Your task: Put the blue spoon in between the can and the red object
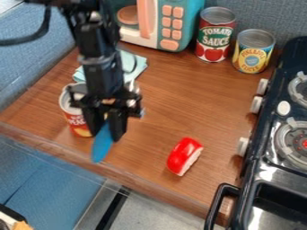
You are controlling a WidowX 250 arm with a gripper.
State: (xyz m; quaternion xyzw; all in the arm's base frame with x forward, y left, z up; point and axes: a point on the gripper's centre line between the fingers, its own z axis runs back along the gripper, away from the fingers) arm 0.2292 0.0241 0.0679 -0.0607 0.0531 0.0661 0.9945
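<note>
My main worry was the near edge of the brown wood-grain table (150, 121): the spoon's blade hung beside it, so letting go there could have sent it over. The red block-like object with a white underside (183, 155) sat to the right; swinging too far across might have knocked it with the blade. My black two-finger gripper (105, 130) was clamped on the blue flat-bladed spoon (103, 146), which pointed downward at a slant; dropped from that pose, it might have rolled or landed askew. Just beside my grip stood the red-labelled metal can (76, 122), easily nudged by a sideways slip.

Nearest lay a grey floor (159, 215). The black toy stove (260, 166) flanked the table at right. Farther back were a pale teal cloth (141, 65), a teal toy microwave (190, 29), two more tins (214, 38) and a blue fabric partition (282, 18).
</note>
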